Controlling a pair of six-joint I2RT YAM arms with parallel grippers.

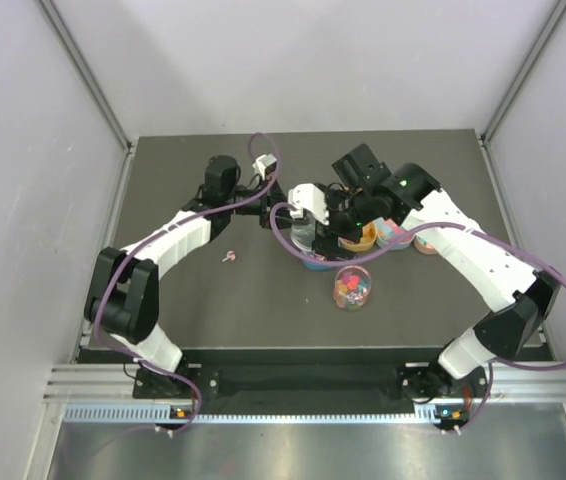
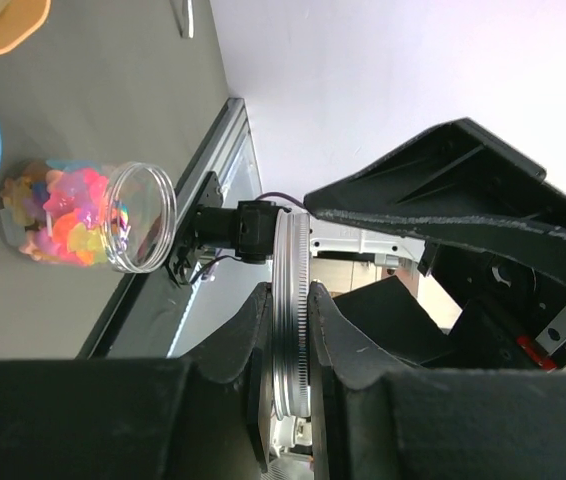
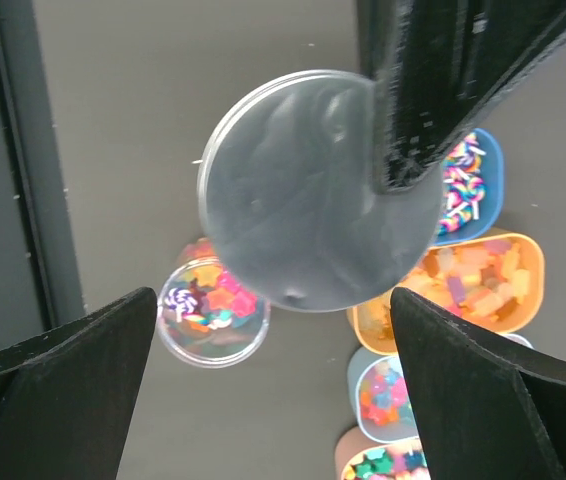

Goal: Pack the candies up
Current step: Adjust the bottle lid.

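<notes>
- Left pincer (image 2: 293, 345) is clamped on a round lid (image 3: 293, 200), one finger (image 2: 238, 345) on each face; its wrist view shows the lid edge-on.
- Right pincer (image 3: 273, 300) is spread wide and grips nothing, with the lid in view beyond its two fingers.
- From the right wrist, the lid shows flat-on, with a dark left-pincer finger (image 3: 433, 90) crossing its upper right part.
- Both pincers meet above the middle of the worktop (image 1: 213, 310), over the row of trays.
- Jar (image 2: 123, 175) stands uncapped on the worktop, just nearer the arm bases than the trays.
- Candies (image 2: 63, 215) fill the lower part of the jar in pink, orange and yellow.
- More candies lie in the trays: striped ones in a blue tray (image 3: 490, 165), orange-yellow ones in an orange tray (image 3: 533, 270), mixed colours in a pale blue tray (image 3: 355, 375).
- One stray sweet (image 1: 229, 258) lies alone on the worktop, left of the trays and well apart from the jar.
</notes>
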